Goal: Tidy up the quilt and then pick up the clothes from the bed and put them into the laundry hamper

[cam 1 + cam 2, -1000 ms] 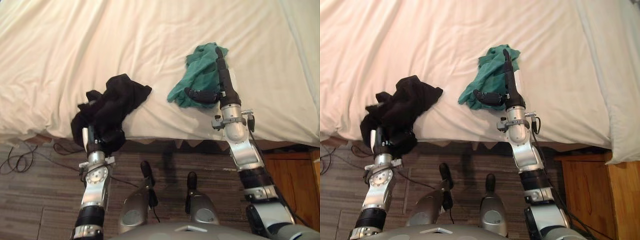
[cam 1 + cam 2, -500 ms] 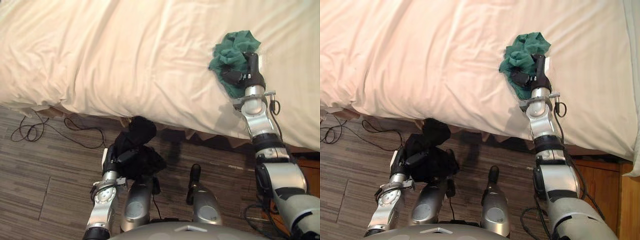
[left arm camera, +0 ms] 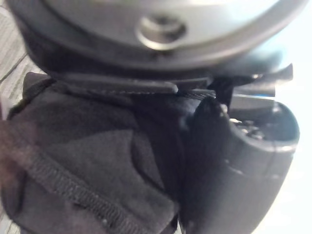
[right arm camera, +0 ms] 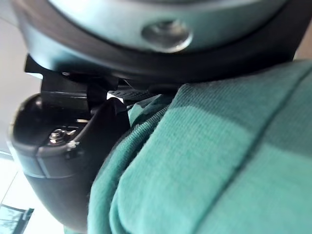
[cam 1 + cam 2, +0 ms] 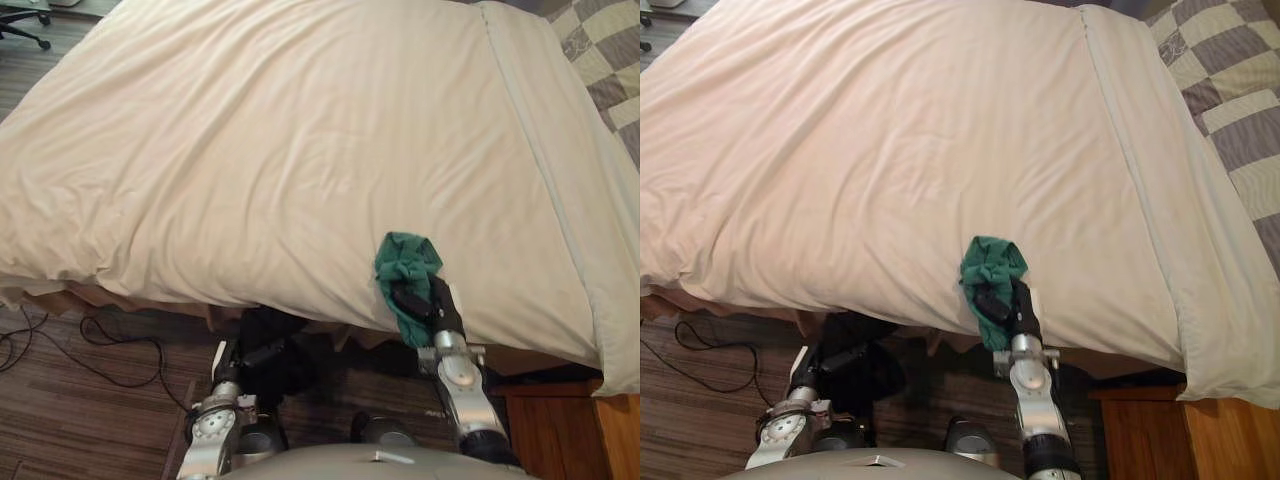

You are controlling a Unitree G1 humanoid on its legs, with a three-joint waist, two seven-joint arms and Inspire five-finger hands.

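The cream quilt [image 5: 280, 150] lies spread smooth over the bed. My right hand [image 5: 432, 305] is shut on a bunched green garment [image 5: 403, 268] at the quilt's near edge, and the green cloth [image 4: 219, 165] presses against the thumb [image 4: 63, 156] in the right wrist view. My left hand [image 5: 250, 358] is below the bed's edge, over the floor, shut on a black garment [image 5: 275, 345]. The black cloth [image 3: 92, 170] bulges beside that hand's thumb [image 3: 234, 165].
A paler sheet strip [image 5: 560, 180] runs along the bed's right side, with a checked cover [image 5: 1230, 90] beyond it. Wooden furniture [image 5: 1180, 440] stands at the lower right. A black cord [image 5: 110, 345] lies on the wood floor [image 5: 60, 410] to the left.
The camera has swung up and back, showing the whole bed. My right hand has curled shut on the green garment and drawn it to the bed's edge. The left hand keeps the black garment low.
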